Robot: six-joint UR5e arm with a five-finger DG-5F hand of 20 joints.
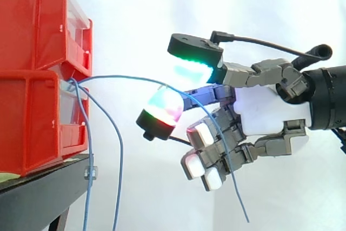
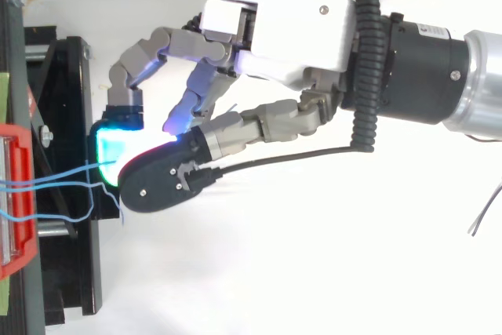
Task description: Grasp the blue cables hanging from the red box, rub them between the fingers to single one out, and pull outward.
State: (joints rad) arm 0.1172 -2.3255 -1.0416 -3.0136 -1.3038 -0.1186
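Side view: we see hand pinching single thin blue cable between glowing pads, stretched from lower red plastic box. Other blue cables hang beside box. Singling-out looks done; next, we judge, steady outward pull.

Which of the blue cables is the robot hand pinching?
The blue cable arcing out from the lower red box into the robot hand's fingertips, its end trailing below. The other two cables hang down beside the box.

Bright, even light floods both views, and the white curtain glares nearly blank.
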